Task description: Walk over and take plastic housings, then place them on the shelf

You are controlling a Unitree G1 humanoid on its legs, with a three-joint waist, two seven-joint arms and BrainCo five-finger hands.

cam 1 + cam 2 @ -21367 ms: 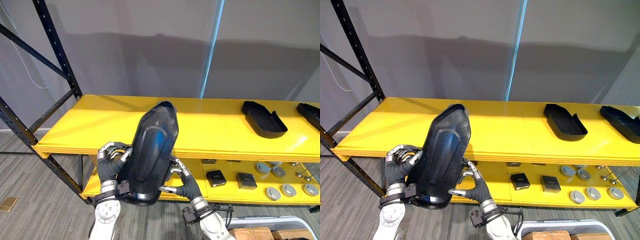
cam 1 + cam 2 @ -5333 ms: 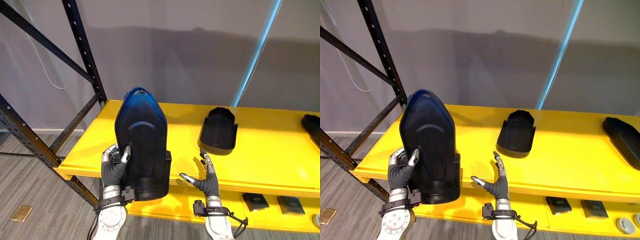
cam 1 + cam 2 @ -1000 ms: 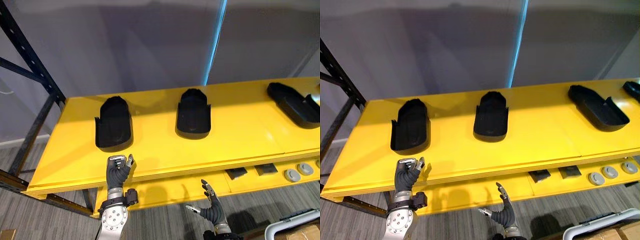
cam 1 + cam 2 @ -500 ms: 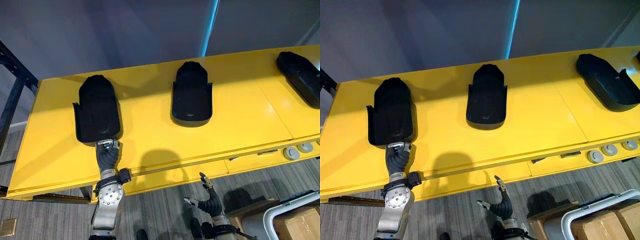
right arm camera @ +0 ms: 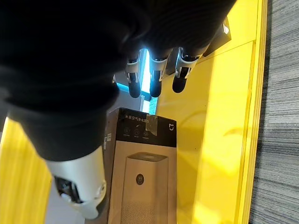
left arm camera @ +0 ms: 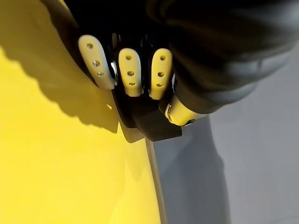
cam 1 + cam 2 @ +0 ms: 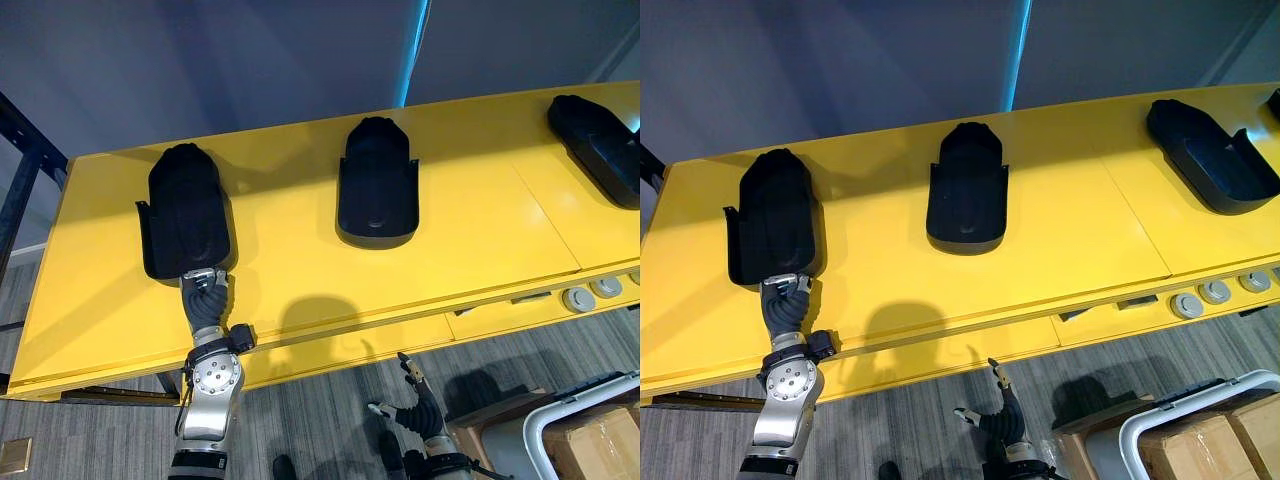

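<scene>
Four black plastic housings lie on the yellow shelf (image 7: 300, 270): the left housing (image 7: 185, 205), the middle housing (image 7: 377, 185), the right housing (image 7: 598, 132) and one just showing at the right edge. My left hand (image 7: 205, 297) is at the shelf's front, its curled fingers (image 6: 131, 70) pressed against the near end of the left housing (image 6: 149, 123), with the thumb (image 6: 180, 111) lying on the rim. I see no grip around it. My right hand (image 7: 415, 408) hangs below the shelf front over the floor, its fingers (image 5: 154, 81) straight and holding nothing.
A lower yellow shelf (image 7: 590, 300) holds round metal parts (image 7: 578, 297). Cardboard boxes (image 7: 600, 440) and a white bin rim (image 7: 560, 418) stand on the floor at lower right. A black rack upright (image 7: 25, 170) stands at the left, and a grey wall runs behind the shelf.
The camera has shifted to look more steeply down. My left hand has moved forward from the shelf's front edge to the left housing's near end. My right hand stays low and open.
</scene>
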